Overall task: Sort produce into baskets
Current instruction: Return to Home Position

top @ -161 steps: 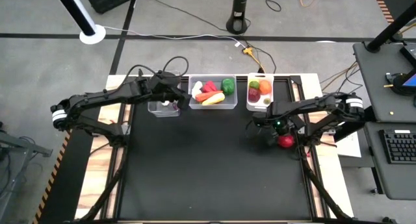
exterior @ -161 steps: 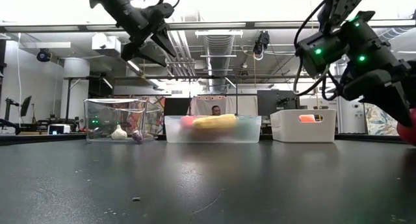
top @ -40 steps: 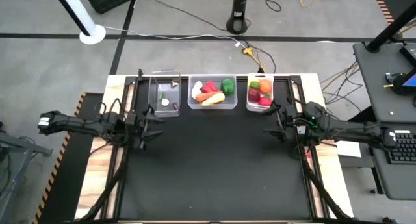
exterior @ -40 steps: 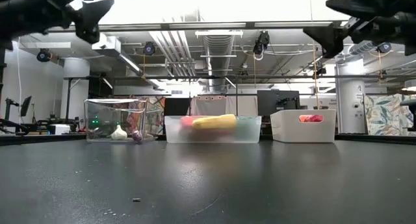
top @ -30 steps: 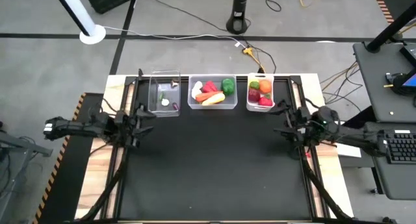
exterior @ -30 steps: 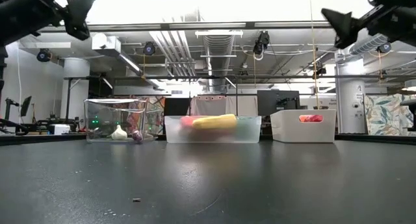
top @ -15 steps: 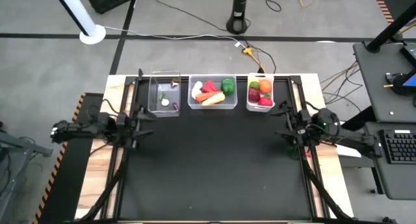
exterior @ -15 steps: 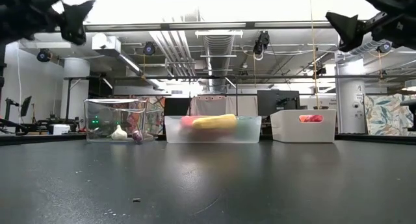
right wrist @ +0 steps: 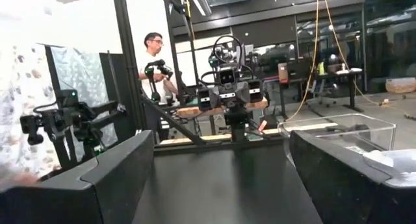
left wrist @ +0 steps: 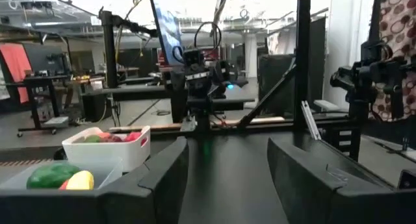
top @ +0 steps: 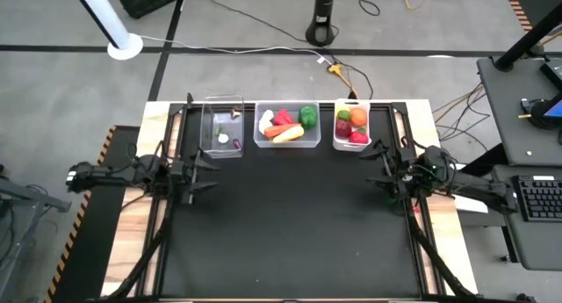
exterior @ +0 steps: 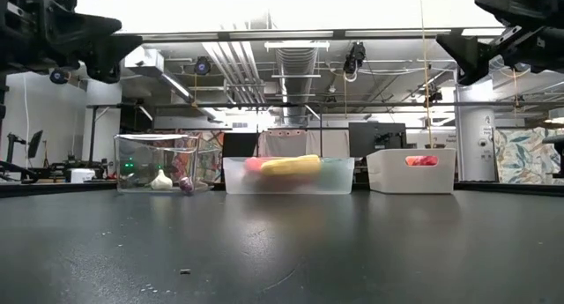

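Three baskets stand in a row at the table's far edge. The narrow clear one [top: 221,127] holds white garlic and a purple bit. The wider clear one [top: 286,126] holds red and green peppers, a carrot and a yellow squash. The white one [top: 351,126] holds red, orange and green pieces. My left gripper [top: 200,171] hovers open and empty near the table's left edge, pointing right. My right gripper [top: 376,167] hovers open and empty near the right edge, pointing left. Both also show in the low view, the left gripper [exterior: 115,48] and the right gripper [exterior: 458,48], high above the table.
The black tabletop [top: 290,224] lies between the two arms and toward the near edge. A person [right wrist: 153,62] stands in the room beyond the table's left side. Frame rails [top: 167,215] run along both side edges.
My left gripper has moved a little toward the table's right edge and levelled out. My right gripper has shifted slightly toward the left edge. Both stay open and empty, and the baskets and produce have not moved.
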Robot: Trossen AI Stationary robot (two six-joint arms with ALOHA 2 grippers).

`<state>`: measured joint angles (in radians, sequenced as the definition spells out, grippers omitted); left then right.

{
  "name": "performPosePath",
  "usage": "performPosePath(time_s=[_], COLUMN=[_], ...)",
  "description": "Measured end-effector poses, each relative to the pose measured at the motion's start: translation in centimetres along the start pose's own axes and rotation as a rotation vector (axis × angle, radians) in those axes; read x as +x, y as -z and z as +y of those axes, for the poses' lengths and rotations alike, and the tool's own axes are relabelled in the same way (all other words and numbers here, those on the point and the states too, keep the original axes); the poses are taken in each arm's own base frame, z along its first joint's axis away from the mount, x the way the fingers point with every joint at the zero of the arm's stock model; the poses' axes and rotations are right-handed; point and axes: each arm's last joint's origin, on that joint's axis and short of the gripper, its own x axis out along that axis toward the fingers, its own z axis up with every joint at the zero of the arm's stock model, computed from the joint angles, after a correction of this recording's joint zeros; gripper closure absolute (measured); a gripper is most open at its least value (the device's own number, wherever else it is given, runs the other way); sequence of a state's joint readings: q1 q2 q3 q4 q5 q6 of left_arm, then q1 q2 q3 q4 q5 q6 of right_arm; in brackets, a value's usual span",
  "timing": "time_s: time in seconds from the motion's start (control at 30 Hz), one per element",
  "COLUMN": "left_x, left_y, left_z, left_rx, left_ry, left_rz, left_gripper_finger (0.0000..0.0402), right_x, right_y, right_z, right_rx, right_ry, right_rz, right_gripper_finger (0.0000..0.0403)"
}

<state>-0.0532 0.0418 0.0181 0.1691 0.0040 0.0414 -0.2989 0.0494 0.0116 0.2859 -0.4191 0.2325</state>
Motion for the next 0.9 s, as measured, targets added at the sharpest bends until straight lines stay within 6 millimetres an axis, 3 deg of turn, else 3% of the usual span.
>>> performPosePath(time_s=[0.53,0.77,0.9], left_x=[0.4,0.5,0.6], left_y=[0.6,0.7,0.8], left_z=[0.0,0.0,0.0], left_rx=[0.001,0.001,0.001], left_ry=[0.001,0.001,0.002], left_rz=[0.061,0.076,0.087], left_gripper_finger=[0.021,0.021,0.021], right_x=[-0.2,0.0,0.0], right_y=[-0.1,0.8,1.6], right_z=[0.3,0.8,1.0], right_rx=[-0.01,-0.21,-0.285], right_ry=[-0.023,-0.051,0.053], right_rz=[-0.017,0.056,0.126], right_gripper_finger=[0.0053,0.0053,0.0053])
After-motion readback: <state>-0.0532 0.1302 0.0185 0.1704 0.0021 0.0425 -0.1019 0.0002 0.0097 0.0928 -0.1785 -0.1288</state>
